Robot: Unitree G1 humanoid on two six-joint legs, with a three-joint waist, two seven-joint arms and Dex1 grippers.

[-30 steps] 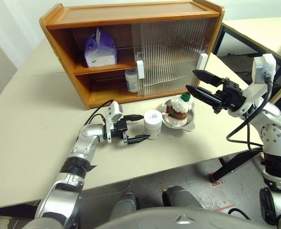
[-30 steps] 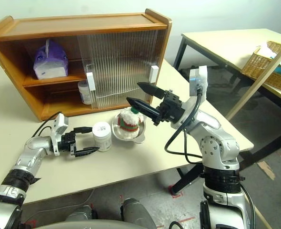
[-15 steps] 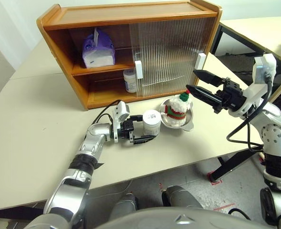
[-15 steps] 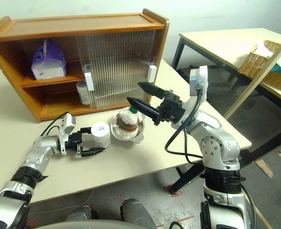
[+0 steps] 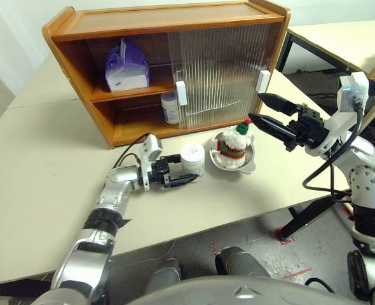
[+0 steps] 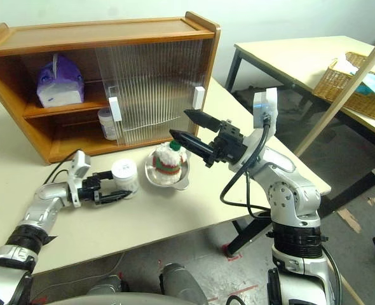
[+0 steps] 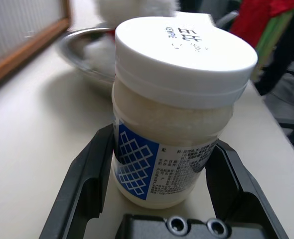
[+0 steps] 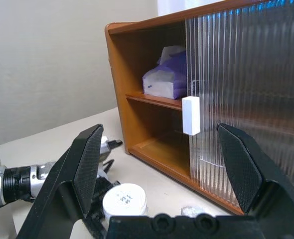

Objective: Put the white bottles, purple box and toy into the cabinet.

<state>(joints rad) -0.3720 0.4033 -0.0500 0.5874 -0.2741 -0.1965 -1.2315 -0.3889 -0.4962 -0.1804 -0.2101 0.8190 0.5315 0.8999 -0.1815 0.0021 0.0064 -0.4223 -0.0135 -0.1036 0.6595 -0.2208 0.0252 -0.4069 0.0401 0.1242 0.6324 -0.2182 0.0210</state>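
Bottle (image 5: 192, 157) on the table is my target, upright, long axis vertical, lid up. Head views: it stands at about 3 o'clock from my left gripper (image 5: 182, 179), right at the fingertips, with the toy (image 5: 234, 145) in its steel bowl (image 5: 253, 166) just beyond, also toward 3 o'clock. The cabinet (image 5: 165, 22) sits at 12 o'clock from the bottle; its open left bay already holds the purple box (image 5: 124, 67) on the upper shelf and the second bottle (image 5: 169, 108) on the lower one. My left arm is clearly the nearer one. My right gripper (image 5: 265, 109) hangs in the air past the bowl, jaws spread wide, nothing in them.

Left wrist view: the bottle fills the space between my two fingers (image 7: 82, 186), body bracketed on both sides. The fingers press on the bottle's sides. So: jaws closed on it, gripping it.

Right wrist view: my right fingers (image 8: 87, 159) frame the cabinet's open bay, and the bottle's lid and left gripper sit low between them.

My read: stay closed squarely across the upright body, then lift toward 10 to 11 o'clock into the lower shelf.
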